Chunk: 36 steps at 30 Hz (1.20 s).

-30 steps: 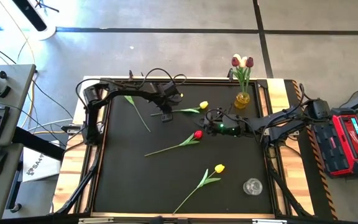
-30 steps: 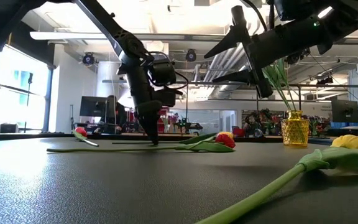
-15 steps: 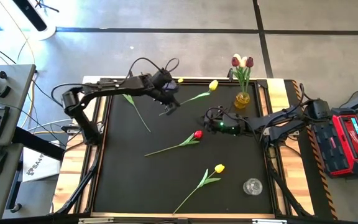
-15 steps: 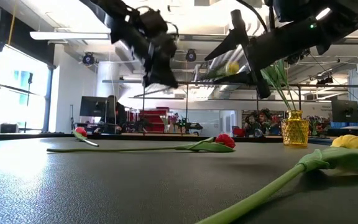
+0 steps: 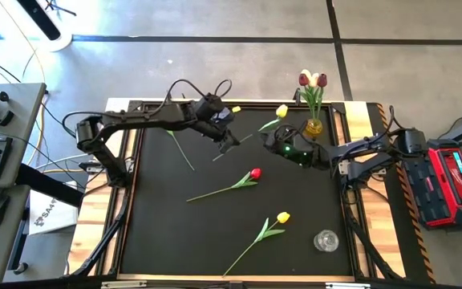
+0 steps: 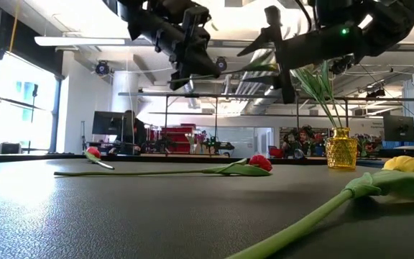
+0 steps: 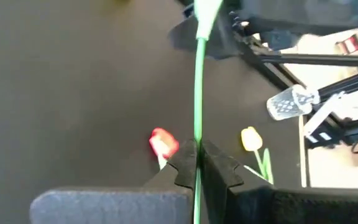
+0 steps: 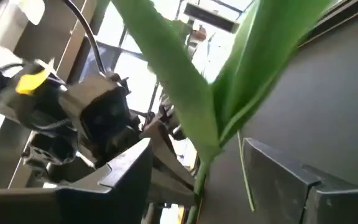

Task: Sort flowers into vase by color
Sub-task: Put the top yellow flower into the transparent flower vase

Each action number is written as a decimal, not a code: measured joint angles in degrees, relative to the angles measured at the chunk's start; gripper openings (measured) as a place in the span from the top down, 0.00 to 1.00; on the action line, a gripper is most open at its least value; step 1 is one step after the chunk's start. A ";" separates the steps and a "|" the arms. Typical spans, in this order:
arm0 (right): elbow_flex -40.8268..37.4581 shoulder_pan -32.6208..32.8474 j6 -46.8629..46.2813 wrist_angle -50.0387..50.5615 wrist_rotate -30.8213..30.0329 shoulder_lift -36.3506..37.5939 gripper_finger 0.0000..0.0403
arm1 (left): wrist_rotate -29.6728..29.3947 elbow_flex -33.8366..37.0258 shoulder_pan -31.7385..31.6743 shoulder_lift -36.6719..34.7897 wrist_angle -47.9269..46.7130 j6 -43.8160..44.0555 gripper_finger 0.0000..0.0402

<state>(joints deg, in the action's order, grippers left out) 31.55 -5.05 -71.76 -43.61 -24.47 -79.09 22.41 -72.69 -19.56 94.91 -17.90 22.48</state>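
Left gripper [image 5: 229, 142] clenched on the stem of a yellow tulip [image 5: 281, 111], held in the air. Right gripper [image 5: 273, 143] just beside, fingers spread around the stem and leaves, not closed. Beyond the right gripper: yellow vase [image 5: 314, 127] with three tulips. Nearer the table's front: red tulip [image 5: 254, 173], second yellow tulip [image 5: 282, 217], clear glass vase [image 5: 325, 240]. Stem beside left arm [image 5: 179, 146], head hidden.
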 joint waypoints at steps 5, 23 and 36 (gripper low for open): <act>0.00 -0.56 0.23 0.09 3.20 0.00 0.53 | -0.07 -0.02 0.96 0.00 2.29 1.46 1.00; 0.00 -0.53 10.78 9.18 7.51 1.17 0.99 | -0.39 0.00 -0.68 0.00 -1.42 -2.10 0.79; -0.02 6.23 22.49 34.90 9.17 12.91 1.00 | -0.66 -0.02 -1.79 0.00 -4.92 -4.13 0.74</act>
<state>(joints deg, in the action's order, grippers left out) 31.53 1.18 -49.27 -8.71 -15.30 -66.18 21.76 -72.71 -21.35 94.91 -22.82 18.35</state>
